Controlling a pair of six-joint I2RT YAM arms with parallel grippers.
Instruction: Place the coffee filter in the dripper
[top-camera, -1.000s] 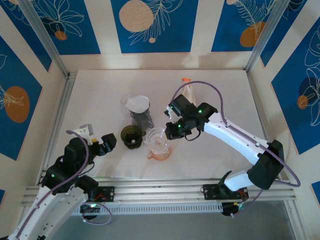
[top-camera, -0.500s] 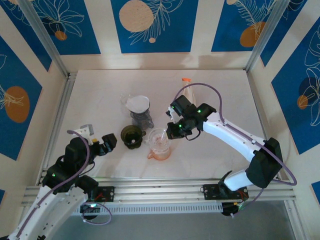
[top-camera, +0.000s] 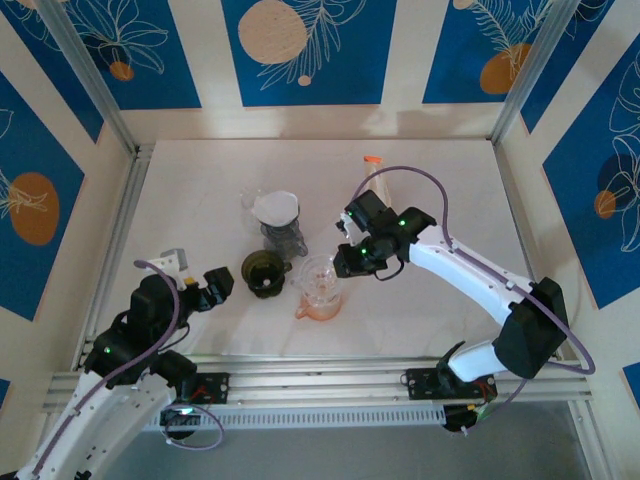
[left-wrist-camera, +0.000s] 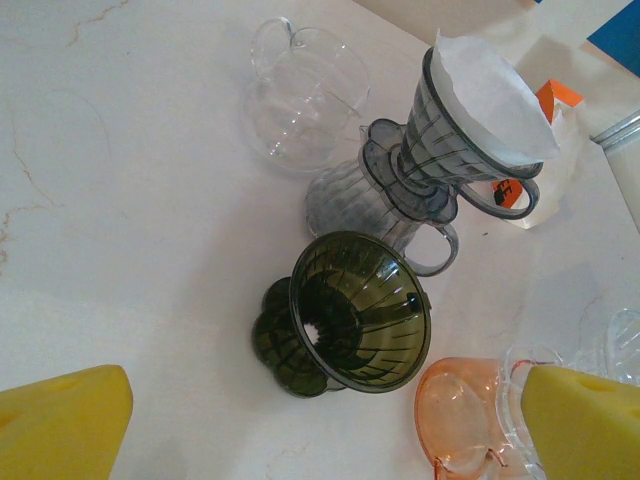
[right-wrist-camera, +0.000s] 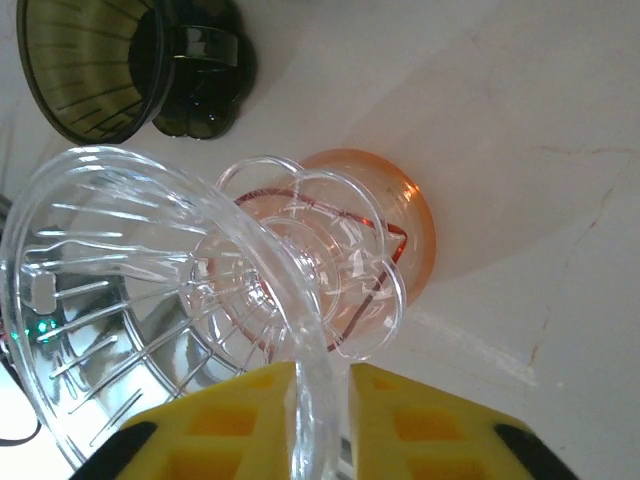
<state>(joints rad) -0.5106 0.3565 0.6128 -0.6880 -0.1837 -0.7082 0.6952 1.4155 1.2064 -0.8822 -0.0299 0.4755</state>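
A white paper coffee filter (top-camera: 277, 207) (left-wrist-camera: 492, 95) sits inside a grey dripper (left-wrist-camera: 440, 140) stacked on a grey ribbed base (top-camera: 286, 239). A dark green dripper (top-camera: 262, 272) (left-wrist-camera: 352, 314) (right-wrist-camera: 95, 60) stands upright on the table with nothing in it. My right gripper (top-camera: 343, 259) (right-wrist-camera: 322, 420) is slightly open around the rim of a clear dripper (top-camera: 318, 274) (right-wrist-camera: 170, 290), which is over an orange server (top-camera: 318, 306) (right-wrist-camera: 400, 225). My left gripper (top-camera: 207, 285) (left-wrist-camera: 325, 430) is open just short of the green dripper, its yellow pads (left-wrist-camera: 62, 420) wide apart.
A clear glass pitcher (top-camera: 252, 200) (left-wrist-camera: 305, 95) stands behind the grey stack. A white pouch with an orange tab (top-camera: 376, 182) (left-wrist-camera: 553, 100) stands at the back, near the right arm. Aluminium rails border the white table (top-camera: 200, 180).
My right gripper has shifted slightly with the clear dripper, staying over the orange server. The left arm has not moved.
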